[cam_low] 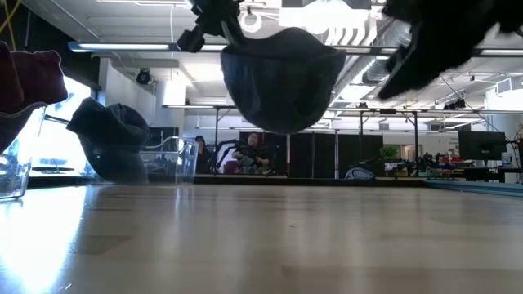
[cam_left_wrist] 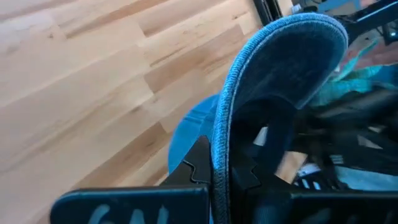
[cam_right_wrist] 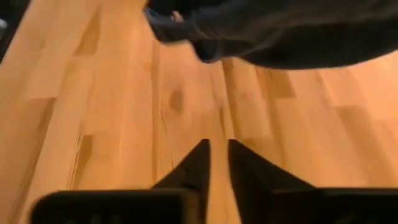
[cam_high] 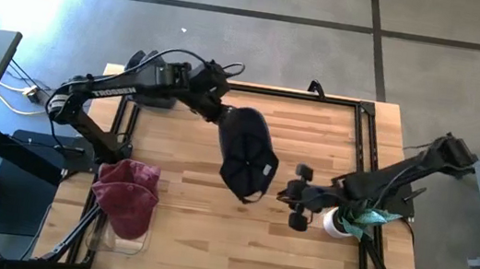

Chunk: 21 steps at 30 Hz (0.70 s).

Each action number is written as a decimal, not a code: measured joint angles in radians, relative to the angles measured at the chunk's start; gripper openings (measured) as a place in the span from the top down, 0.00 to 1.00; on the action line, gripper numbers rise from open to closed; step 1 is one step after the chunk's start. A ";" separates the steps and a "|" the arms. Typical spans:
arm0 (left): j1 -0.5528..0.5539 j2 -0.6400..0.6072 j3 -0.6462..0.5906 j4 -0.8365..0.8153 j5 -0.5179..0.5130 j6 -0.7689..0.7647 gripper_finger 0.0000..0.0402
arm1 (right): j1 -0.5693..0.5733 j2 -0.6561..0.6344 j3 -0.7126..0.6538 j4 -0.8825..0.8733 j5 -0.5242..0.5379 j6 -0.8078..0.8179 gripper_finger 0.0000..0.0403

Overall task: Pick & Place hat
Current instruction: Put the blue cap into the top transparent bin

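Left gripper (cam_left_wrist: 221, 177) is clamped on the brim of the dark hat (cam_high: 248, 154), which hangs clear above the middle of the wooden table (cam_high: 199, 231). Right gripper (cam_high: 295, 197) sits just beside it, fingers nearly together and holding nothing. A maroon hat (cam_high: 127, 194) rests at the left edge. Big open workshop behind, with a person sitting far back.

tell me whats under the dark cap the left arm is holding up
The dark cap hangs clear of the table in the left gripper, pinched by its brim. In the low view only bare wood shows beneath it. From above, the cap hides that patch.
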State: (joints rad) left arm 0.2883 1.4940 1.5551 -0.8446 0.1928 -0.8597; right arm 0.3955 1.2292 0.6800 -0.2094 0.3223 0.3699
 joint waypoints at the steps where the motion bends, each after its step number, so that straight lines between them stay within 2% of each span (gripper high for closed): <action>1: 0.002 -0.001 0.000 0.001 0.011 -0.007 1.00 | -0.001 0.024 -0.045 0.105 0.001 -0.012 0.90; 3: 0.002 -0.003 0.000 0.011 0.029 -0.022 1.00 | -0.001 0.073 -0.104 0.295 0.017 -0.047 0.97; 6: 0.000 -0.003 0.000 0.009 0.040 -0.047 1.00 | -0.005 0.146 -0.118 0.496 0.043 -0.109 0.98; 10: 0.000 -0.003 0.000 0.013 0.069 -0.071 1.00 | -0.026 0.195 -0.018 0.536 0.067 -0.148 0.96; 14: -0.022 -0.003 0.000 0.004 0.100 -0.085 1.00 | -0.052 0.179 0.093 0.497 0.102 -0.152 0.99; 18: -0.086 -0.003 0.001 -0.006 0.118 -0.102 1.00 | -0.098 0.150 0.196 0.285 0.194 -0.057 0.99; 21: -0.138 0.001 0.001 -0.005 0.087 -0.123 1.00 | -0.152 0.152 0.241 0.107 0.141 0.078 0.99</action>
State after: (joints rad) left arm 0.1506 1.4951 1.5558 -0.8496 0.2798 -0.9828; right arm 0.2437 1.3812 0.9212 -0.1027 0.4637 0.4481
